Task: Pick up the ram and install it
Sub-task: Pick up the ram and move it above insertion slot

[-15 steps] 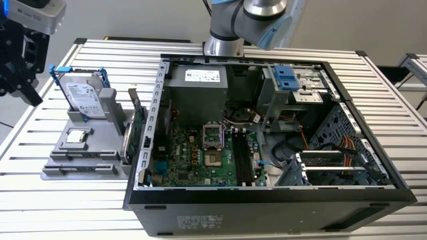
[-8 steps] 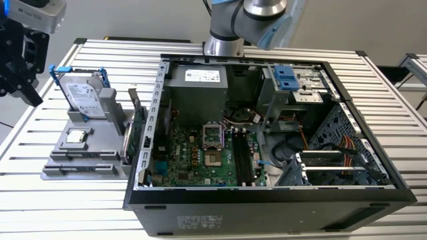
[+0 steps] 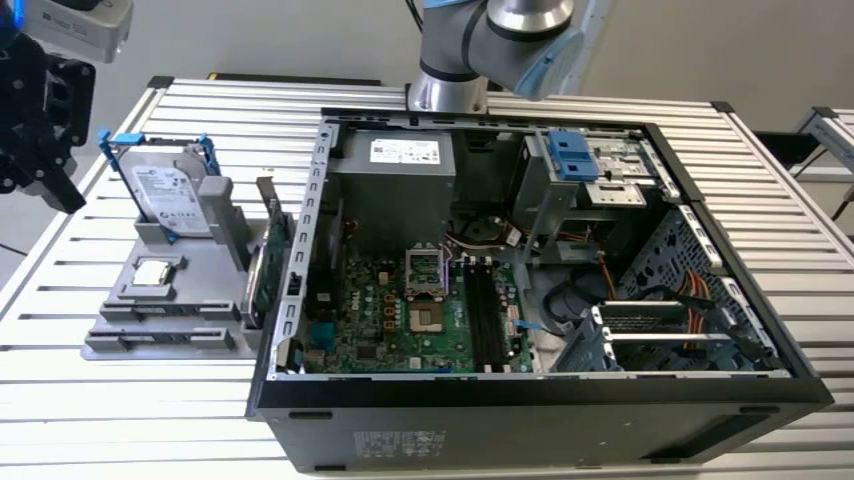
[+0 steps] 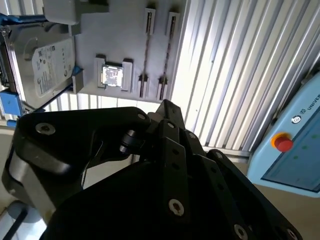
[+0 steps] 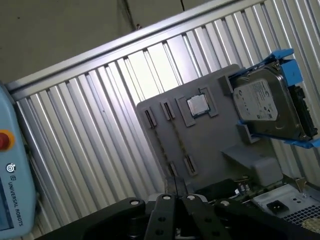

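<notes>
My black gripper (image 3: 60,185) hangs high at the exterior view's left, off to the side of the grey parts holder (image 3: 214,338). In both wrist views its fingertips (image 5: 176,184) (image 4: 165,106) meet with nothing between them, above the holder's (image 5: 210,145) two narrow slots (image 4: 157,50). Those slots show thin dark lines, and I cannot tell whether the ram sits in one. The open computer case (image 3: 534,400) lies in the middle of the table, with the motherboard's long black memory slots (image 3: 483,318) facing up.
The holder carries a silver hard drive (image 3: 171,195) in a blue frame, a small square chip (image 3: 155,271) and an upright green card (image 3: 271,262). A pale blue control box with a red button (image 4: 283,143) stands off the ribbed table (image 3: 120,420). The arm's base (image 3: 447,90) rises behind the case.
</notes>
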Controlling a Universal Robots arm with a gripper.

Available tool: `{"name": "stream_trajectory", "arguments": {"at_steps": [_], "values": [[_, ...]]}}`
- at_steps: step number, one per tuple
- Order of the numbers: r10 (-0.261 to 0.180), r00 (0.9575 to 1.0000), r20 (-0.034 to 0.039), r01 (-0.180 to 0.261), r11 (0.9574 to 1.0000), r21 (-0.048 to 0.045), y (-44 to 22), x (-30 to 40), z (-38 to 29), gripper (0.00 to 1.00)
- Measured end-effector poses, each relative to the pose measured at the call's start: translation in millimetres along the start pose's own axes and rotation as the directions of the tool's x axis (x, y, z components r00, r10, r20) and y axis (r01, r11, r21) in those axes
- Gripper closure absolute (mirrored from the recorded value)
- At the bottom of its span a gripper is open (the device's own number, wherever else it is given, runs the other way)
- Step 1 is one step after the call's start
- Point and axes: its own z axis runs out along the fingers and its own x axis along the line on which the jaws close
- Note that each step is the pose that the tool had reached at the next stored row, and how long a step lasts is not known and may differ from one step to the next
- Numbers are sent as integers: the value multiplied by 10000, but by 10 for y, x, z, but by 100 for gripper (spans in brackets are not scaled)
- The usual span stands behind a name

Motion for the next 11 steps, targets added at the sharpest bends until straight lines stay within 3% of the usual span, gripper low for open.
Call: {"name": "stream_trajectory", "arguments": {"at_steps": [5,11], "values": [[-861,9963,-13,861,9963,-14,0,0,0,100],[-1335,9910,-19,1335,9910,-21,-1,0,0,100]]}}
